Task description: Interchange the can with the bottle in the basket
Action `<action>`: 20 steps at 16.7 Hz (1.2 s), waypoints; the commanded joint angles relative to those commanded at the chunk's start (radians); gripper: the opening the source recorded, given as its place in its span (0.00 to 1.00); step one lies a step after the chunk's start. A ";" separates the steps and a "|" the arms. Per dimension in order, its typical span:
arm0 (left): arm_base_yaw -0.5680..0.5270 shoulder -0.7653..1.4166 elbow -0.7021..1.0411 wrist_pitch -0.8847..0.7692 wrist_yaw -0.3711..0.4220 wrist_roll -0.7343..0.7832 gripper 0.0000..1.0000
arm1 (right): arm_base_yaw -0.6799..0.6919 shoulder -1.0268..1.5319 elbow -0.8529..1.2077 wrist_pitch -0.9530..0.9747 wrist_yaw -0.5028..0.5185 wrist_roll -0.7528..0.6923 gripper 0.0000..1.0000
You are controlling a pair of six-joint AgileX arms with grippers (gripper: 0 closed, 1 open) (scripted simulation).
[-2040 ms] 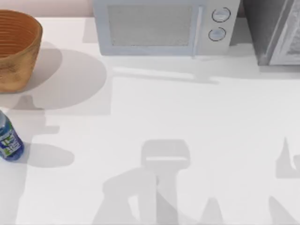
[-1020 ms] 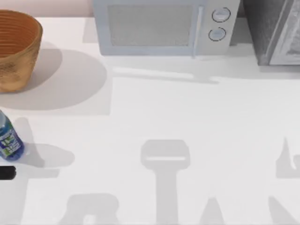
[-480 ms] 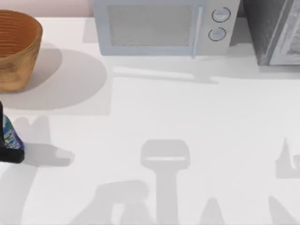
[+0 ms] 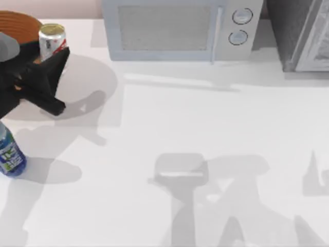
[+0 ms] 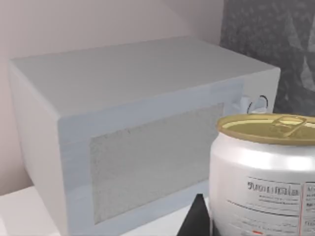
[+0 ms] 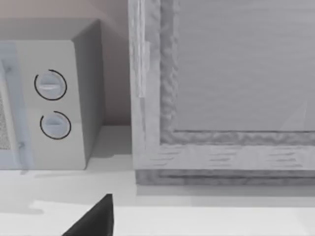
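Left gripper (image 4: pixel 45 62): clamping the can (image 4: pixel 52 39), lifting it above the basket (image 4: pixel 18 20) rim, freeing space for the bottle (image 4: pixel 9 153) standing nearby.

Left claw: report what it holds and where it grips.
The left claw holds the can by its lower body, lifted over the basket rim.

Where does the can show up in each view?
Top view: the can is at the far left, by the basket, in the left pincer.
Left wrist view: close up, beside the microwave.
Right wrist view: not in it.
Shared landmark: the microwave.
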 joint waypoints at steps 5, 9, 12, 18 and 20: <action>-0.074 0.480 0.245 0.251 0.249 0.007 0.00 | 0.000 0.000 0.000 0.000 0.000 0.000 1.00; -0.127 0.846 0.430 0.441 0.437 0.010 0.00 | 0.000 0.000 0.000 0.000 0.000 0.000 1.00; -0.162 1.090 0.553 0.568 0.563 0.010 0.00 | 0.000 0.000 0.000 0.000 0.000 0.000 1.00; -0.210 1.434 0.729 0.750 0.742 0.011 0.00 | 0.000 0.000 0.000 0.000 0.000 0.000 1.00; -0.218 1.491 0.758 0.781 0.772 0.011 0.00 | 0.000 0.000 0.000 0.000 0.000 0.000 1.00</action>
